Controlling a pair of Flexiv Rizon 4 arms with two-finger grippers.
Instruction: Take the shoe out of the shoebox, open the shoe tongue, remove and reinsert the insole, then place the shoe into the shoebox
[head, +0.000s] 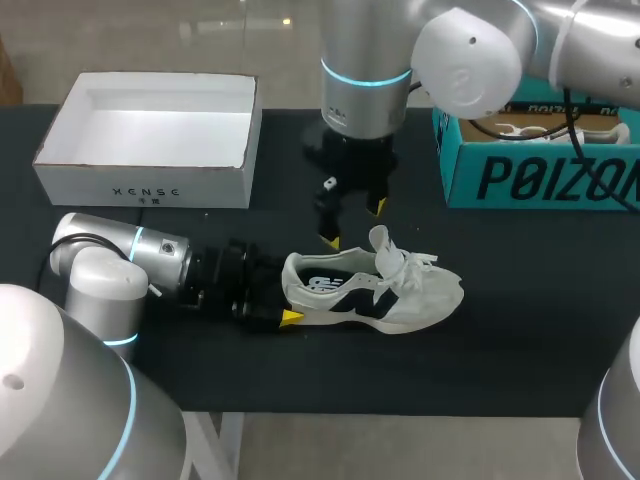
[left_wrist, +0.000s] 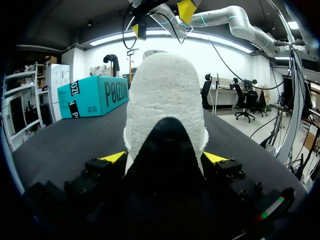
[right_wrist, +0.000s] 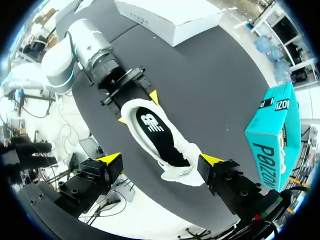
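White-and-navy sneaker (head: 375, 290) lies outside the white cardboard shoebox (head: 150, 185) at its four o'clock, heel pinched in the left claw (left_wrist: 164, 157). Right claw (head: 352, 222) hangs spread and empty; black insole (right_wrist: 155, 132) apparently not yet pulled.

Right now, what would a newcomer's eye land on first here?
The white shoe sitting mid-table, its heel clamped by the left pincer. Just above it hangs the right pincer, open. The empty white shoebox sits at the far left corner, a teal box opposite.
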